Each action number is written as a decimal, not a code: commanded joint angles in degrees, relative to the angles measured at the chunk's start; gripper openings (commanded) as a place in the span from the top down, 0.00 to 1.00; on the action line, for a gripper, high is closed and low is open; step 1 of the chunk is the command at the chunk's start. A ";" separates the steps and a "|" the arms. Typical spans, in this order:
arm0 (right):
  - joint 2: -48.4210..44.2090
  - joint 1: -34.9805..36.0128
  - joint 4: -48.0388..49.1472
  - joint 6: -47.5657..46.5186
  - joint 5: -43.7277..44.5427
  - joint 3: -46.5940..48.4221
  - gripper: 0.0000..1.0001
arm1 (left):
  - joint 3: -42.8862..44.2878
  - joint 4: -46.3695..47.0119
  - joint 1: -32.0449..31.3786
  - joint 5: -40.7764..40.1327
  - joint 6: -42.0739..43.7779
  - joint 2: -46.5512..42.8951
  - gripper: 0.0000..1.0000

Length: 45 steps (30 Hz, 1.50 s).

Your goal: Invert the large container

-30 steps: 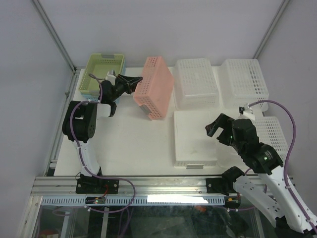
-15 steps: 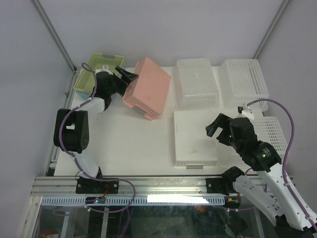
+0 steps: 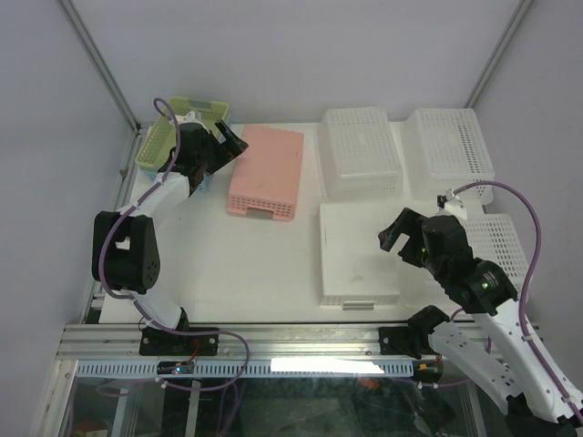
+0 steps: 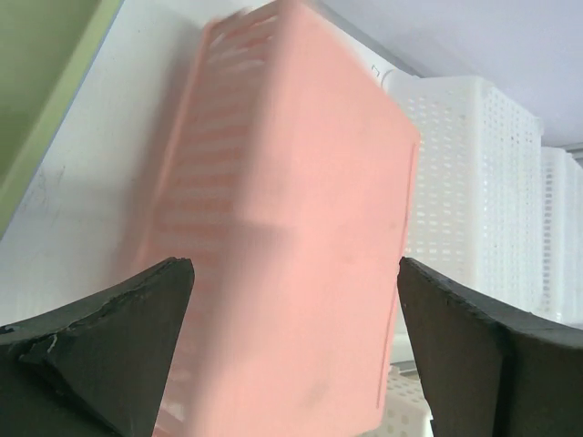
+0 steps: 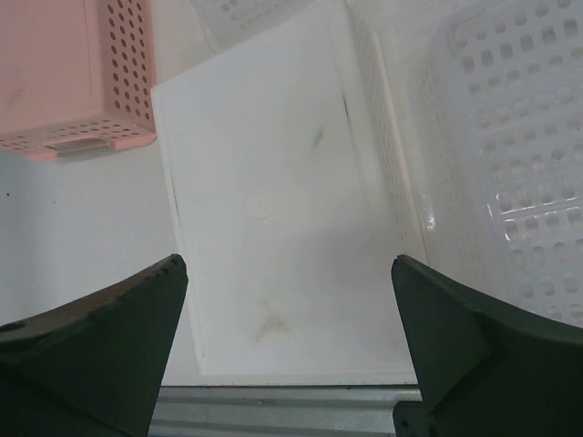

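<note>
The large container is a pink perforated basket (image 3: 264,171). It lies bottom up on the white table at the back left, and its image is blurred in the left wrist view (image 4: 301,182). My left gripper (image 3: 230,143) is open just off its left rear corner, touching nothing, with the pink bottom seen between its fingers (image 4: 293,273). My right gripper (image 3: 393,232) is open over a flat white upturned container (image 3: 357,250), apart from it (image 5: 290,264). The pink basket's near corner (image 5: 55,73) shows in the right wrist view.
A green basket (image 3: 178,137) stands at the back left, right beside the left arm. Two white perforated baskets (image 3: 362,150) (image 3: 449,146) lie bottom up at the back right. Another white basket (image 3: 506,246) sits by the right arm. Metal rails edge the table.
The pink basket tipped from its side over onto its rim, bottom up. My left gripper opened and let it go, then drew back towards the green basket. The right arm stayed put.
</note>
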 commanded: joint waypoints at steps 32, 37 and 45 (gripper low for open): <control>1.87 -0.09 3.46 -2.21 0.46 1.73 0.01 | -8.23 -15.63 -6.83 -17.22 13.07 -13.16 0.01; 0.90 -0.08 2.89 -2.67 1.23 2.07 0.01 | -9.35 -14.22 -4.20 -13.46 11.79 -12.51 0.01; 0.70 -0.09 2.74 -2.76 1.51 2.02 0.01 | -12.83 -10.91 -3.55 -5.84 7.70 -10.99 0.01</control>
